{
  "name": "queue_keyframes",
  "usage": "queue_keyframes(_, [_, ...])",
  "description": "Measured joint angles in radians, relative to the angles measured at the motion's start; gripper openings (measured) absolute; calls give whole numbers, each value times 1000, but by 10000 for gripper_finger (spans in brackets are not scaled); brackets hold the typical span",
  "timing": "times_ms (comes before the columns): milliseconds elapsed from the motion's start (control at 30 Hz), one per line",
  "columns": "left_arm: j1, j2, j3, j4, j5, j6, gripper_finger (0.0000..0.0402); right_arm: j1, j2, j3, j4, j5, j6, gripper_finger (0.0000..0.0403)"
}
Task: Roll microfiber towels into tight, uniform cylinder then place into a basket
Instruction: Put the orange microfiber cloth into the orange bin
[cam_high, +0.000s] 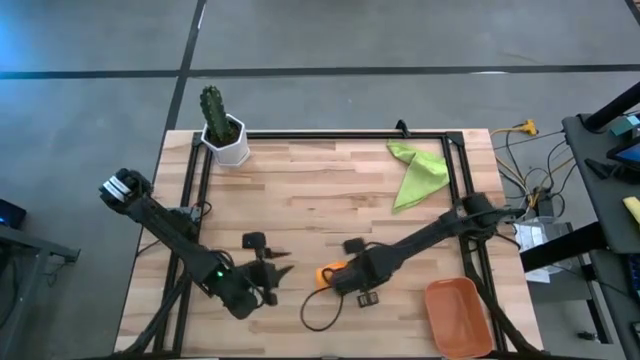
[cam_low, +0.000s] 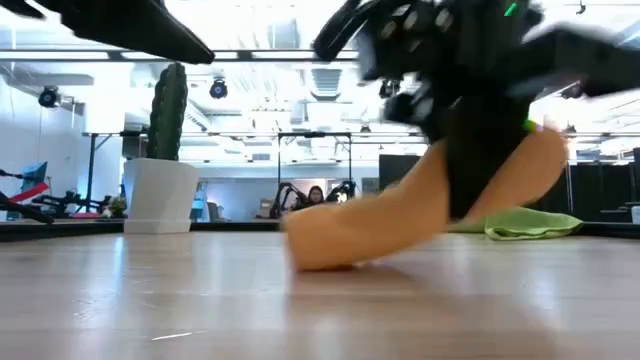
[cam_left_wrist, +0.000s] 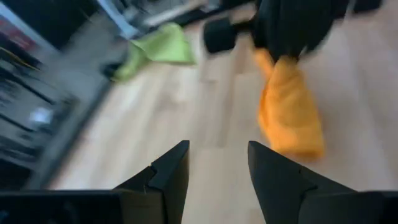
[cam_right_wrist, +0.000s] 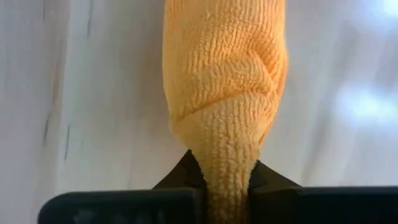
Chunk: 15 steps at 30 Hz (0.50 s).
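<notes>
The orange towel (cam_high: 328, 272) is rolled into a thick cylinder near the table's front middle. My right gripper (cam_high: 340, 277) is shut on the middle of it. My left gripper (cam_high: 283, 268) is open and empty just left of the towel, its fingers pointing toward it; in the left wrist view (cam_left_wrist: 217, 165) the towel (cam_left_wrist: 289, 115) lies ahead. The lime green towel (cam_high: 415, 170) lies crumpled at the far right. The terracotta basket (cam_high: 458, 315) sits at the front right corner. My right gripper pinches the narrowed middle of the orange roll (cam_right_wrist: 227, 171) between its two fingers. The fingers come from the table's right, pointing almost straight down, across the roll. The roll is tilted: the held middle is raised and the left end (cam_low: 320, 250) rests on the table.
A white pot with a cactus (cam_high: 225, 135) stands at the far left corner. A black frame (cam_high: 330, 133) runs along the table's edges. A black cable loop (cam_high: 318, 312) hangs from my right gripper.
</notes>
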Motion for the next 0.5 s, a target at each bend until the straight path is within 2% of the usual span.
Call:
queue_keyframes(67, [3, -17, -23, 57, -52, 96, 148, 22, -66, -47, -21, 24, 118, 16])
queue_keyframes(167, [19, -38, -62, 211, -57, 281, 148, 53, -159, -130, -34, 24, 325, 16])
queue_keyframes(333, [92, -61, -102, 439, 60, 545, 148, 114, -326, -238, -57, 24, 668, 16])
queue_keyframes(400, [132, -66, -103, 495, 94, 604, 148, 148, -364, -262, -107, 23, 800, 20])
queue_keyframes(500, [181, -76, -106, 490, 97, 632, 148, 220, -416, -266, -195, 15, 1020, 24])
